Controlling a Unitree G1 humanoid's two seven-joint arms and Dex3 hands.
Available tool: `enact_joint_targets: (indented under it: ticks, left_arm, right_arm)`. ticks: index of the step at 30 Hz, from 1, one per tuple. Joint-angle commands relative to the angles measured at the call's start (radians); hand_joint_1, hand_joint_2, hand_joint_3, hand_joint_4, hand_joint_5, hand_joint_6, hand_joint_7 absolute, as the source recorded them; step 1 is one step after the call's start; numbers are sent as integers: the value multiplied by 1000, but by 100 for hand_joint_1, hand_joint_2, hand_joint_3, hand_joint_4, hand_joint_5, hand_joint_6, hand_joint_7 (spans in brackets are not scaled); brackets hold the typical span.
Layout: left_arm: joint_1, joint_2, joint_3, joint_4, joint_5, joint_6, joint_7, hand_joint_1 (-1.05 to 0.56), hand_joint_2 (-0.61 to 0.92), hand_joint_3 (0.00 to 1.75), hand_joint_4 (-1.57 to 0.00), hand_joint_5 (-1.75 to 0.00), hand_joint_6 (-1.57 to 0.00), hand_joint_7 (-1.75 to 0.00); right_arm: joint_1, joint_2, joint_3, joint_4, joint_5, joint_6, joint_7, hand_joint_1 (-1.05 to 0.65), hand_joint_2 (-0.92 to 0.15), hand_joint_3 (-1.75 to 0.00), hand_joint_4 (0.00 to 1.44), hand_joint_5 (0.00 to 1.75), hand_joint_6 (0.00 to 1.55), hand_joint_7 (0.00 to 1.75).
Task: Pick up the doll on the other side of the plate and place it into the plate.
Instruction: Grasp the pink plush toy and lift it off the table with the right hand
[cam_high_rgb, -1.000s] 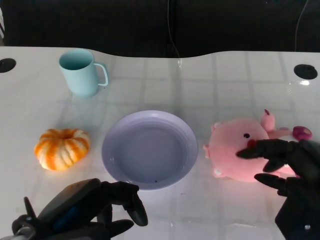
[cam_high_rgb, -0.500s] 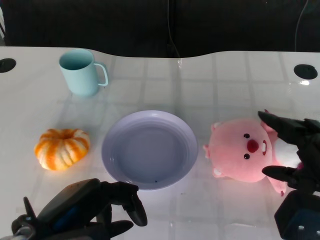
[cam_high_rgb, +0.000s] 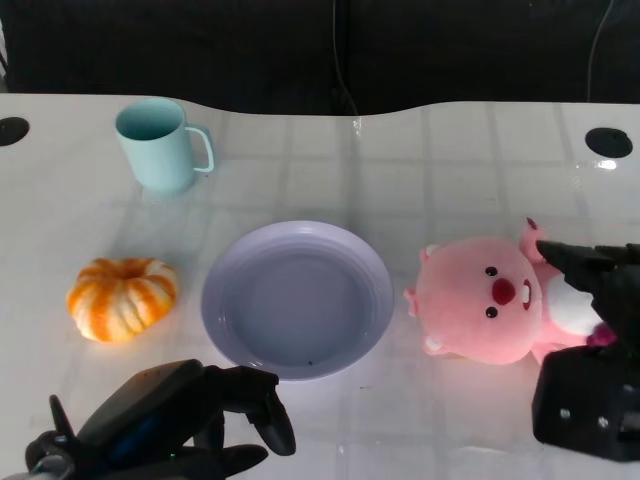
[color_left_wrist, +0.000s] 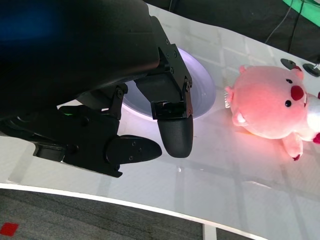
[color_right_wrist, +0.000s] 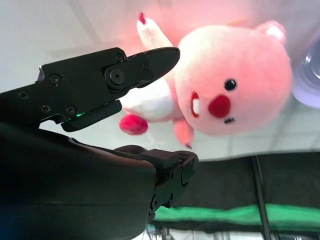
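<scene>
Right hand (cam_high_rgb: 590, 300) is at the pink plush doll (cam_high_rgb: 487, 312), fingers spread about its body, not closed on it. The doll lies on the white table (cam_high_rgb: 450, 160), just right of the lavender plate (cam_high_rgb: 297, 298). Left hand (cam_high_rgb: 185, 415) hovers near the table's front edge, fingers curled, holding nothing. No legible writing.

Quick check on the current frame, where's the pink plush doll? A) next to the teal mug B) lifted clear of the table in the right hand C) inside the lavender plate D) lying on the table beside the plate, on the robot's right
D: the pink plush doll lies on the white table just right of the round lavender plate, with the right hand at its far side, fingers apart.
</scene>
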Motion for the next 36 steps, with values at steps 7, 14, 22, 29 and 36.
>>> enact_joint_targets:
  ticks: [7,14,22,29,36]
  left_arm:
    - [10,16,8,-29,3,15,-15,-16,88,38,-68,-159,-76,-98]
    - [19,19,2,-37,22,19,-5,-18,88,36,-67,-160,-76,-99]
    - [35,19,2,-65,45,18,-5,-17,89,34,-67,-159,-77,-97]
    - [40,11,3,-72,39,17,-5,-17,90,32,-68,-157,-78,-96]
    - [39,19,5,-80,42,21,-15,-18,91,30,-68,-156,-78,-96]
  right_arm:
    - [-146,10,75,255,10,35,10,-56,-92,-1,6,29,26,2]
    - [-294,56,146,580,29,-12,-104,-58,-92,-4,17,24,35,3]
    - [-440,115,192,864,63,-28,-188,-60,-92,-7,36,16,50,4]
    - [-484,165,140,1042,154,-167,-461,-24,-92,-6,96,24,96,9]
    - [-495,166,148,1131,190,-309,-629,-19,-85,-29,83,167,95,112]
